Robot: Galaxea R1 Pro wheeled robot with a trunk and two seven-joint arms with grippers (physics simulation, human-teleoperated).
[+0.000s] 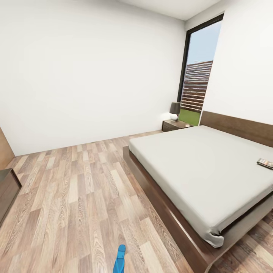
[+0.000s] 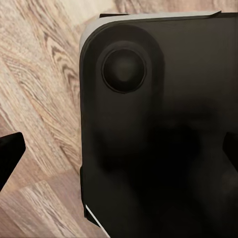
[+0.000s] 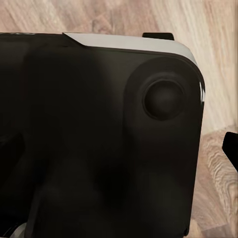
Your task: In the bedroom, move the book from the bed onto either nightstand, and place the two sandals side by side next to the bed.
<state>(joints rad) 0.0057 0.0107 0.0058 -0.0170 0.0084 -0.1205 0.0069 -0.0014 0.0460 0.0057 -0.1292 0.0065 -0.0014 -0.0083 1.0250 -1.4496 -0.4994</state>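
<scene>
The book (image 1: 265, 163) lies on the bed (image 1: 197, 167) near its right side, cut off by the head view's edge. One sandal (image 1: 120, 258) lies on the floor (image 1: 76, 197) near the bed's foot, partly cropped. A nightstand (image 1: 175, 124) stands by the headboard; whether either gripper is wide or narrow cannot be told from the dark wrist views.

One bed (image 1: 197, 167), one book (image 1: 265, 163), one sandal (image 1: 120, 259), one nightstand (image 1: 175, 124)

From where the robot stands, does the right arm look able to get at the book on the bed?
Probably not yet. The book lies on the mattress far across the bed, near the headboard side, and the bed's foot corner stands between it and the robot.
</scene>
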